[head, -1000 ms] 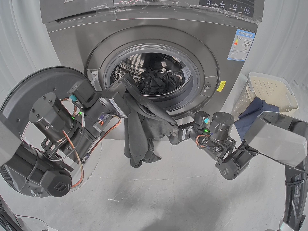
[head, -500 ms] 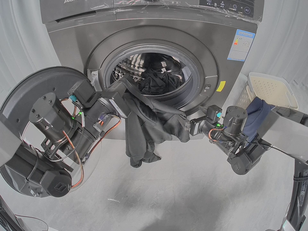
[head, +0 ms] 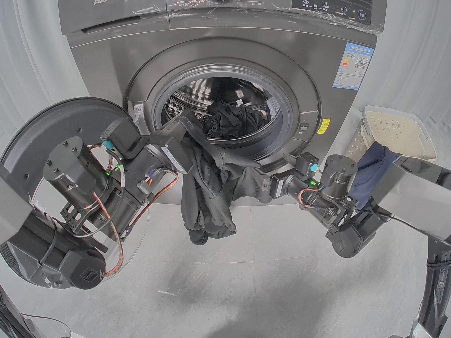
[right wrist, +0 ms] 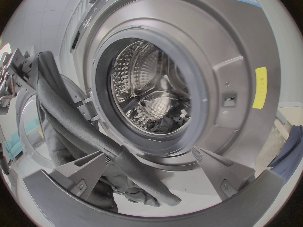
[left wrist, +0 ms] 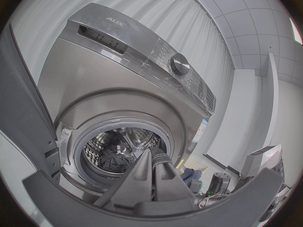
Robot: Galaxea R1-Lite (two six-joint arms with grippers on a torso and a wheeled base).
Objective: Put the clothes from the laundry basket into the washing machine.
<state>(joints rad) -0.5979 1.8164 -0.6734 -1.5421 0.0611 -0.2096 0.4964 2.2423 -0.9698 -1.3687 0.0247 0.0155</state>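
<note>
A dark garment (head: 206, 198) hangs in front of the washing machine (head: 117, 57), not yet inside. The left gripper (head: 188, 117) is clamped on it at the lower left edge of the round opening. In the left wrist view the gripper's two fingers (left wrist: 142, 174) are pressed together with a fold of black cloth pinched at their tips. From there the garment drops toward the floor (head: 263, 278). One thick band of it stretches right to the right gripper (right wrist: 148, 153), which is low at the front of the machine. That gripper's fingers stand wide apart, and the band lies draped over one finger (right wrist: 91, 167). The door (head: 56, 123) stands open, swung out to the left. More dark clothes (head: 230, 118) lie at the bottom of the steel drum (right wrist: 148, 79). The laundry basket (head: 399, 132) stands just to the right of the machine, with a blue garment (head: 376, 165) hanging over its near rim.
</note>
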